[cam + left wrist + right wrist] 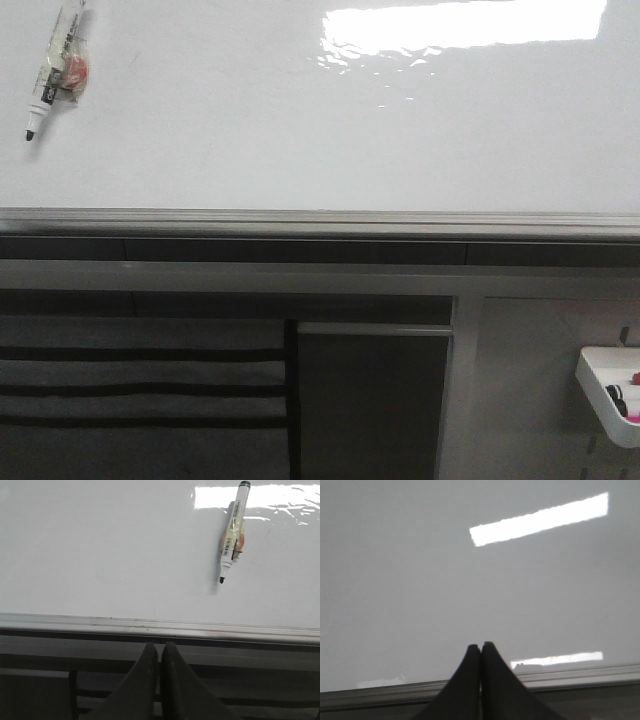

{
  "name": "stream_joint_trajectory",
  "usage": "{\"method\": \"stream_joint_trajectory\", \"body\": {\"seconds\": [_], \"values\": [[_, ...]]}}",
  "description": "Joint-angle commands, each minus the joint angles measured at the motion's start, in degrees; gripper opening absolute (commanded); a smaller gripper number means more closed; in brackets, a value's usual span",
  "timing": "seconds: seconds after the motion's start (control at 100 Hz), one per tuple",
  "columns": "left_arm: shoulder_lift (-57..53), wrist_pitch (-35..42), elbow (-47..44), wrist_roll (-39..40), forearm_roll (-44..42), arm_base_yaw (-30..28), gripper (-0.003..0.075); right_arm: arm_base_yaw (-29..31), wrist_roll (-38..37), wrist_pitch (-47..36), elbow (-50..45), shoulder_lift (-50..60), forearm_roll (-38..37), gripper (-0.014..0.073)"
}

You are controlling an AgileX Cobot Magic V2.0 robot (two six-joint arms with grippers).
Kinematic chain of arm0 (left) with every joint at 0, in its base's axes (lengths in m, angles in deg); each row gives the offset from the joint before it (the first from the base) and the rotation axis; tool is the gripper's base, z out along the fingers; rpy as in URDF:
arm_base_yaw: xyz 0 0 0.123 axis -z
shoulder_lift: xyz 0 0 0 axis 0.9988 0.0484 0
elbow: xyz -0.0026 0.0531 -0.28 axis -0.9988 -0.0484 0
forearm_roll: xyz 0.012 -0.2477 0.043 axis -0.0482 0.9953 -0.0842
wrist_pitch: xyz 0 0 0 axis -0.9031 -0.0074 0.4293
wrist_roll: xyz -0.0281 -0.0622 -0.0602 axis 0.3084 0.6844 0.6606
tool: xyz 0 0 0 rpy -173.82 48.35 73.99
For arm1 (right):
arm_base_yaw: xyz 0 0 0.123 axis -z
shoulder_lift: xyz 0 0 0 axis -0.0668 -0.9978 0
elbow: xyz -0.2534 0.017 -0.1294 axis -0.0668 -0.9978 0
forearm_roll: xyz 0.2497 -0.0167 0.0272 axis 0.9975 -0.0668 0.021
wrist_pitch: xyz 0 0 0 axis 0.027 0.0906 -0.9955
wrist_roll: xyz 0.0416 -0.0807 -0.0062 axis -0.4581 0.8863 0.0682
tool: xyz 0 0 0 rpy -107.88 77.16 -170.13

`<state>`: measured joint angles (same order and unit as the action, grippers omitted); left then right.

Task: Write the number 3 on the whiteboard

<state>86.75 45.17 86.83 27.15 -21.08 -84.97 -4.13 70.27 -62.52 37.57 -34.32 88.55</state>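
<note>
Flat across the counter lies the large glossy white whiteboard (250,130) with its grey metal edge rail (320,220) along the near side, and no drawn digit shows anywhere on it. Near the board's far left corner rests an uncapped white-barrelled marker (57,68) with a black tip, lying at a slant with the tip toward the near edge; an orange-and-clear clip or label sits on its barrel. The left gripper (160,652) hangs just off the near rail, its dark jaws pressed together on nothing, the marker (232,535) well apart from it. A bright light patch (465,25) gleams at the far right. The right gripper (480,652) has jaws likewise closed and empty, over the near rail. A small white tray (610,390) sits below the counter's near right corner.
</note>
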Motion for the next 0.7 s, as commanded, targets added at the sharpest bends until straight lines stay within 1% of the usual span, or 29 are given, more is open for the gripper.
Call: {"method": "stream_joint_trajectory", "body": {"seconds": [0.0,0.09,0.26,0.51,0.69], "values": [[-1.8,4.3,-0.1,0.6,0.2,0.2,-0.0018,0.3,0.5,-4.9,-1.1,1.2,-0.1,-0.0074],[-1.8,4.3,-0.1,0.6,0.2,0.2,-0.0018,0.3,0.6,-4.9,-1.1,1.2,-0.3,-0.0074],[-1.8,4.3,-0.1,0.6,0.2,0.2,-0.0018,0.3,1.9,-4.9,-1.1,1.2,-5.2,-0.0074],[-1.8,4.3,-0.1,0.6,0.2,0.2,-0.0018,0.3,2.0,-4.9,-1.1,1.2,-5.7,-0.0074],[-1.8,9.0,0.4,0.6,0.6,0.2,-0.0018,0.3,2.0,-6.1,-1.1,1.2,-5.7,-0.0074]]}}
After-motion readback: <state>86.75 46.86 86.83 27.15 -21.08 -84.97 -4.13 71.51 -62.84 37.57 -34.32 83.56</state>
